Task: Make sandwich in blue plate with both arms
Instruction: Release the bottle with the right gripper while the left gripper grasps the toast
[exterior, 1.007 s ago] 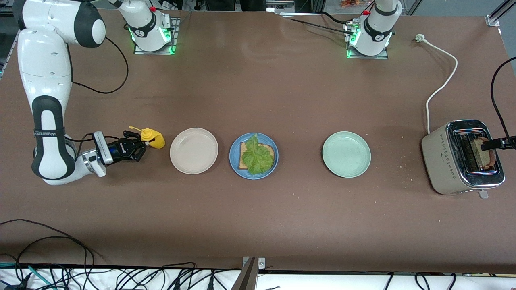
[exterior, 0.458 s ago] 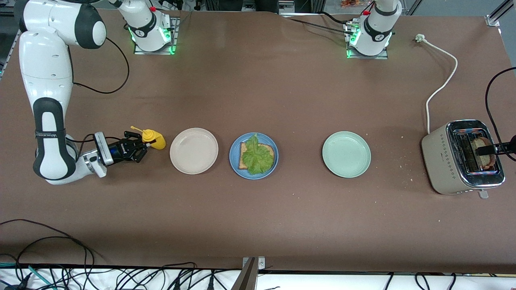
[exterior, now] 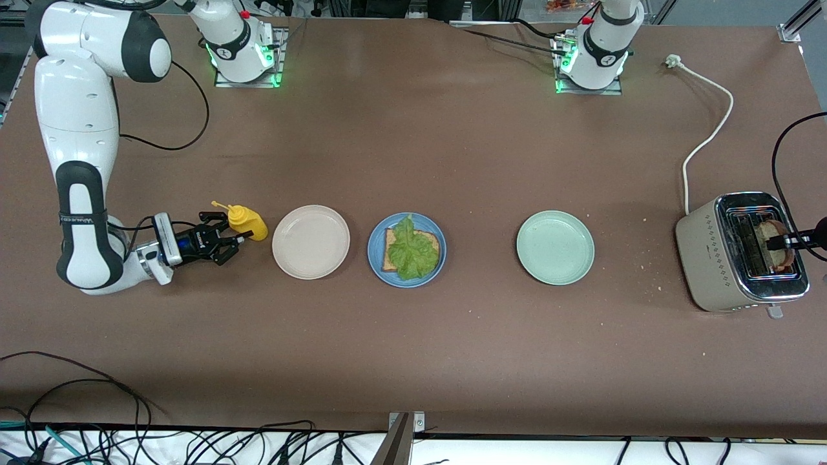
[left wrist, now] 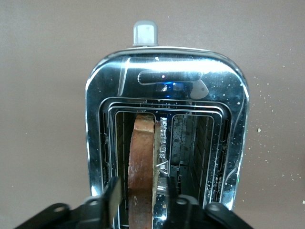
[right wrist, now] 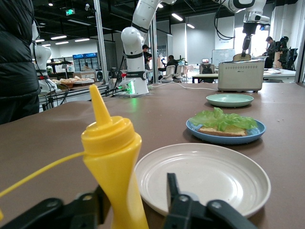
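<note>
While the right gripper [exterior: 231,243] stays low at the right arm's end of the table, its fingers are spread around the yellow bottle [exterior: 247,221], which stands upright between them in the right wrist view [right wrist: 114,162]; I cannot tell whether the fingers touch it. Just beside the bottle sits the beige plate [exterior: 311,241], then the blue plate [exterior: 406,250] near the middle of the table, with one bread slice [exterior: 390,252] and a lettuce leaf [exterior: 412,248] on top of it. The green plate [exterior: 555,247] lies toward the left arm's end, well apart from the blue one.

The toaster [exterior: 742,252] stands close to the table edge at the left arm's end, its white cord [exterior: 707,139] running toward the corner by the left arm's base. The left gripper [exterior: 782,243] is over the toaster, and in the left wrist view [left wrist: 138,195] its fingers stand on both sides of the second slice [left wrist: 142,167], which is upright in one slot. I cannot tell whether they pinch it.

A wide strip of table along the edge nearest the front camera is open, and so is the stretch between the plates and the bases.

Compared with one second ago, the left gripper has gone lower and the slice sits as before in the slot. The bottle now stands more upright, and the right gripper has shifted slightly.
</note>
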Controlling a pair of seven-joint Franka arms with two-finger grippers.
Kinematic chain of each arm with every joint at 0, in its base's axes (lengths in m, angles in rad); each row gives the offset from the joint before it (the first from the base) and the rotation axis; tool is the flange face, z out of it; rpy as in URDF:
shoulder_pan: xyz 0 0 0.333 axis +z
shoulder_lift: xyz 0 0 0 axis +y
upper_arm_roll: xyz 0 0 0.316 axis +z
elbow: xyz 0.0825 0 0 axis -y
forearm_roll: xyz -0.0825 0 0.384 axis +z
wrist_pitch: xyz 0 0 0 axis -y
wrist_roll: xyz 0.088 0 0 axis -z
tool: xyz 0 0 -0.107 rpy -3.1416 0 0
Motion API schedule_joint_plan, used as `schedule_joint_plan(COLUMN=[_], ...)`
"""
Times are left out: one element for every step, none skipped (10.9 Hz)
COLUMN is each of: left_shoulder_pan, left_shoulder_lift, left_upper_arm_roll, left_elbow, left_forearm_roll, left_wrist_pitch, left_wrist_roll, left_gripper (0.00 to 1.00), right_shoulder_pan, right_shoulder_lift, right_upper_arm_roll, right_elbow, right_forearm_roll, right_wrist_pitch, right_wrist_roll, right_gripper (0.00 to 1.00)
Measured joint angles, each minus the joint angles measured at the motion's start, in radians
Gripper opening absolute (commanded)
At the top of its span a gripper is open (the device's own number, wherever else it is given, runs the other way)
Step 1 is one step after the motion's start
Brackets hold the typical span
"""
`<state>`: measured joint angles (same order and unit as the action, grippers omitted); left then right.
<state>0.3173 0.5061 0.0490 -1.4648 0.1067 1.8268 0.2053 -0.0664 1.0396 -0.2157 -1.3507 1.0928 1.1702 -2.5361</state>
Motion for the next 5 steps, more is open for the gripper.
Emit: schedule_joint_plan(left_shoulder_pan=[0.000, 0.000, 0.000, 0.000, 0.000], left_shoulder_lift=[0.000, 0.000, 0.000, 0.000, -0.004], left_upper_arm_roll=[0.000, 0.000, 0.000, 0.000, 0.000], left_elbow=[0.000, 0.000, 0.000, 0.002, 0.006], left_forearm_roll=[0.000, 0.000, 0.000, 0.000, 0.000], left_wrist_pitch=[0.000, 0.000, 0.000, 0.000, -0.009], left_wrist_roll=[0.000, 0.000, 0.000, 0.000, 0.003], left_gripper=[0.00, 0.00, 0.00, 0.00, 0.00], right_shoulder_pan=[-0.007, -0.017, -0.027, -0.031, -0.033], right_shoulder_lift=[0.000, 0.000, -0.001, -0.002, -0.003], right_upper_arm_roll=[0.000, -0.001, -0.009, -0.033, -0.068], right_elbow=[0.004, 0.011, 0.020, 0.029, 0.042], right_forearm_roll=[0.000, 0.001, 0.001, 0.001, 0.001], right_wrist_pitch=[0.001, 0.008, 0.017, 0.022, 0.027], right_wrist_roll=[-0.004, -0.007, -0.007, -0.007, -0.007], right_gripper=[1.00, 1.00, 1.00, 1.00, 1.00])
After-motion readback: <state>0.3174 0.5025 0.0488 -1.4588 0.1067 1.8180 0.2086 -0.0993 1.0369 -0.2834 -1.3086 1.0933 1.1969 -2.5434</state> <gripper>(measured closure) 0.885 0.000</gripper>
